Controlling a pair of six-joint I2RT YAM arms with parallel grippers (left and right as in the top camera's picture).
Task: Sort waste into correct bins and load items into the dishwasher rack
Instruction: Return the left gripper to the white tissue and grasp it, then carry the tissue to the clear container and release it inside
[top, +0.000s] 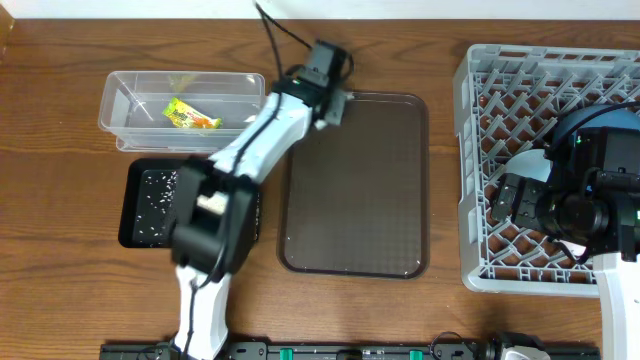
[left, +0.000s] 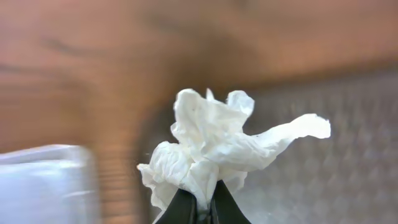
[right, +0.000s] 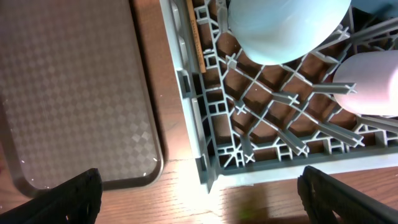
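Observation:
My left gripper is shut on a crumpled white paper, which stands up out of the jaws. In the overhead view this gripper hangs over the far left corner of the brown tray, just right of the clear tub. The tub holds the yellow-green wrapper. White rice grains lie in the black tray. My right gripper is open over the near left corner of the dishwasher rack. The rack holds a mint-green bowl, a pink cup and a wooden chopstick.
The brown serving tray lies between the two bins and the rack. A blurred edge of the clear tub shows low on the left in the left wrist view. My right arm covers part of the rack.

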